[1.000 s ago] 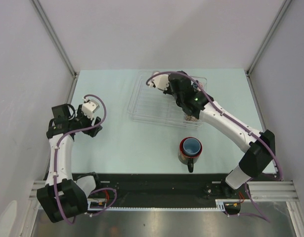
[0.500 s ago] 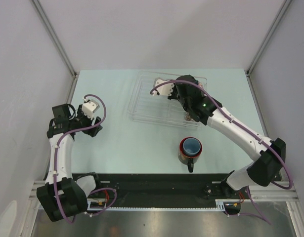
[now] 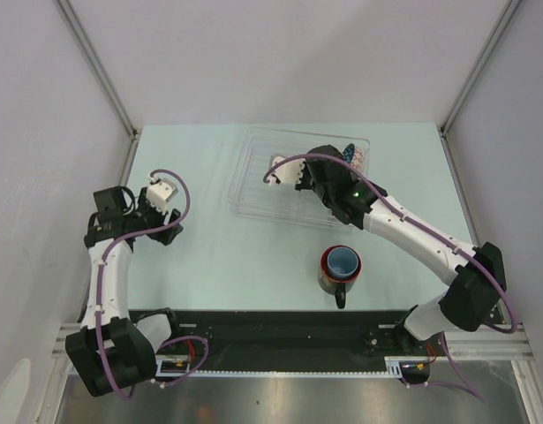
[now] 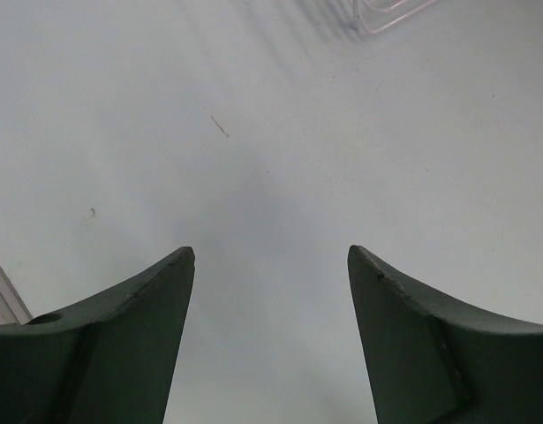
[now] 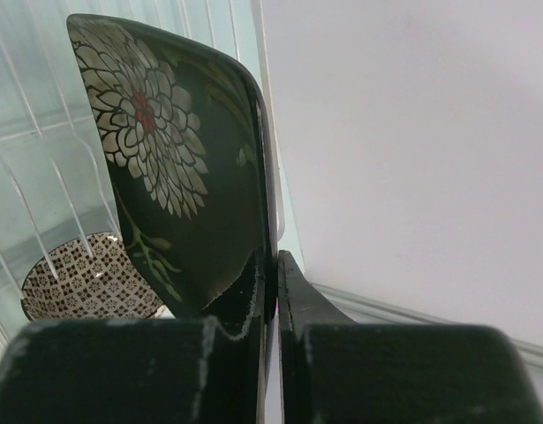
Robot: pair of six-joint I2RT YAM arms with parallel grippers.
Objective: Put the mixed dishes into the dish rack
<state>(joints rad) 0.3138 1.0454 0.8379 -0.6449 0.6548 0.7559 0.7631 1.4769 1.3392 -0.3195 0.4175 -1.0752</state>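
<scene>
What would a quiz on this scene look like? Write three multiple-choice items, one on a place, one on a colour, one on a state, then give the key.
1. Where is the mug relative to the dish rack?
A. Inside it.
B. On the table outside it, nearer the arm bases.
C. Held above it.

2. What colour is the plate in the right gripper?
A. Plain yellow.
B. White.
C. Black with flowers.

3. How is the left gripper?
A. Open, empty.
B. Shut, empty.
C. Shut on the mug.

Key: 1 B, the top view shows it standing on the table; 2 C, the right wrist view shows the black floral face; 3 A, its jaws stand apart with nothing between.
</scene>
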